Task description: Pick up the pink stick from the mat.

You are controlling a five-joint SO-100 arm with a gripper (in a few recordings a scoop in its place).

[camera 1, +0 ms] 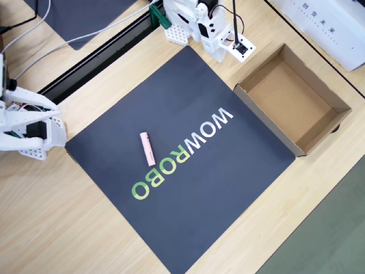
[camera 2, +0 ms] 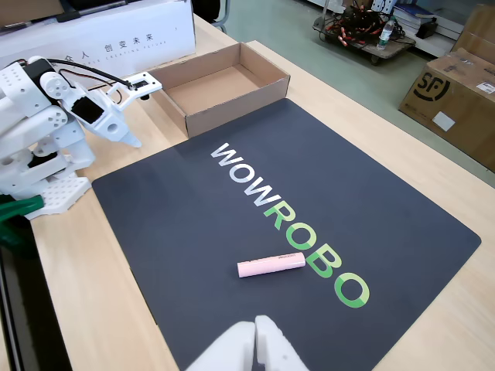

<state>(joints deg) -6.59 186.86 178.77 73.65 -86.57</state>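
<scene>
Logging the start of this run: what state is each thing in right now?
pink stick: lying flat on the mat beside the green letters, not held.
mat: flat on the table.
cardboard box: open, empty.
tool: off the mat near the box, holding nothing; shut.

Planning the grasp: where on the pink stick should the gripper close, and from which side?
Grip the pink stick near its middle, coming straight down from above. It lies flat on the mat beside the green letters, so the fingers should probably straddle its narrow width, across its length.
</scene>
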